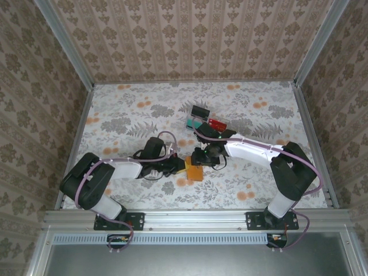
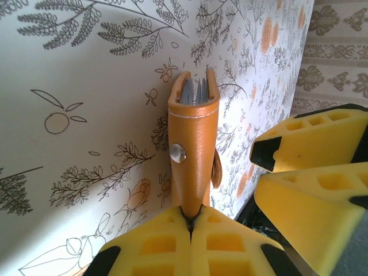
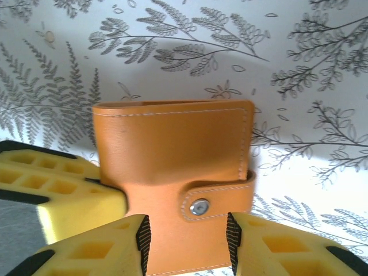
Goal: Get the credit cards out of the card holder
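My left hand (image 2: 191, 221) is pressed shut on one end of the card holder (image 3: 172, 149), holding it roughly flat near the table's (image 1: 126, 115) middle. My right hand (image 3: 185, 241) is spread just beside its snap strap. The black card (image 1: 200, 110), teal card (image 1: 194, 122) and red card (image 1: 217, 123) lie together farther out, so I judge the cards are all removed. Next I'd set the holder down, minding the crowding right hand.

orange card holder (image 3: 172, 155), floral surface (image 1: 132, 115)
pale stitching, silver snap (image 3: 199, 207); surface white with grey ferns, orange blooms; credit cards (image 1: 200, 111) black, teal, red.
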